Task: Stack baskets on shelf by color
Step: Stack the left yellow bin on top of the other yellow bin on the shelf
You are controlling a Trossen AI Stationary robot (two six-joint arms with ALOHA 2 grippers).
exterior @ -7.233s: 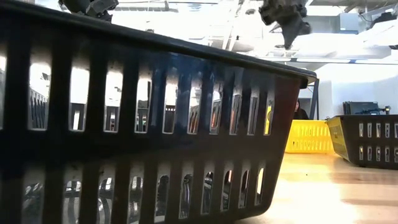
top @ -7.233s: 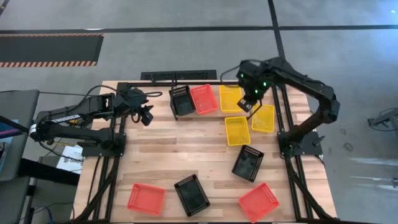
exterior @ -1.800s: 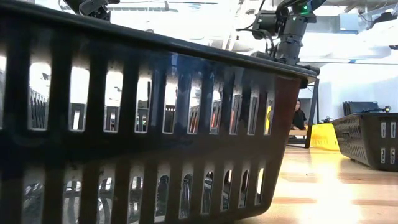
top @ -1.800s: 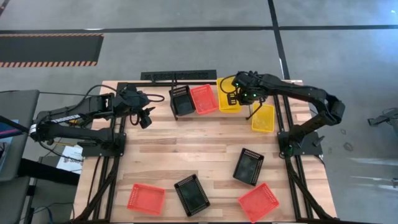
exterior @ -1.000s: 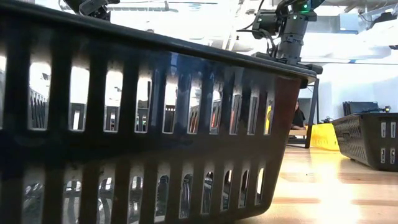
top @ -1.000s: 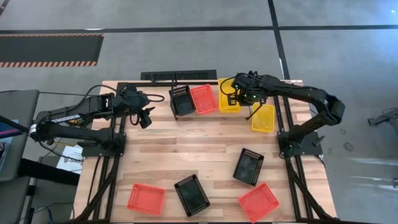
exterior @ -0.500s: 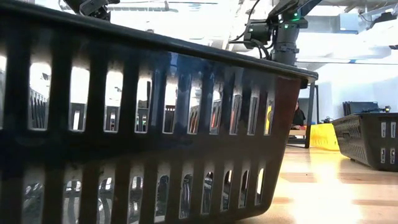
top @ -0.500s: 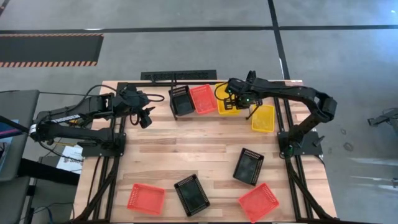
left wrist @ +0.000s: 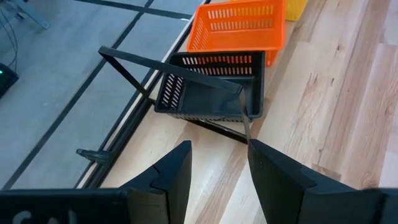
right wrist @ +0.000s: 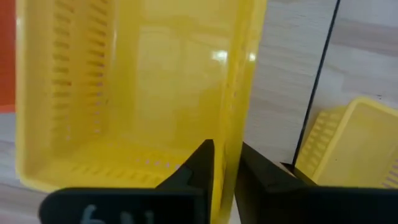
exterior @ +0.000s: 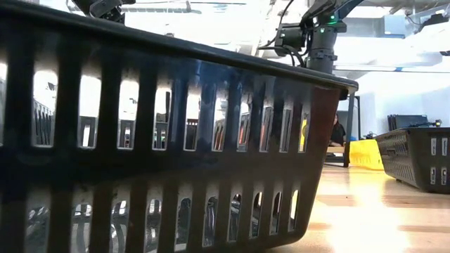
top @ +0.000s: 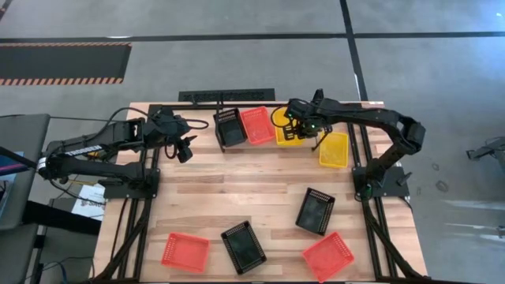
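On the shelf [left wrist: 168, 65] along the table's far edge sit a black basket [top: 230, 128], a red-orange basket [top: 258, 125] and a yellow basket [top: 286, 132]. My right gripper [top: 304, 130] points down over the yellow basket [right wrist: 137, 87], slightly open, one finger on each side of its right long wall. This basket is on another yellow one. A further yellow basket [top: 333, 149] lies just to the right. My left gripper [top: 185, 148] waits open at the far left, clear of everything. My right gripper comes from above, its fingers [right wrist: 198, 163] pointing down, one inside the yellow basket and one outside its right long wall [right wrist: 239, 106]. The wall fills most of the narrow gap. Whether the fingers touch it, I cannot tell.
Loose on the near half lie a black basket [top: 315, 210], a red-orange one [top: 327, 256], another black one [top: 243, 247] and another red-orange one [top: 185, 252]. The black one stands right before the low camera [exterior: 176, 140]. The table's middle is bare wood [top: 237, 181].
My right gripper has sunk and shifted a little toward the table's left, having carried the yellow basket from in front of the shelf onto the yellow one at the shelf's right end.
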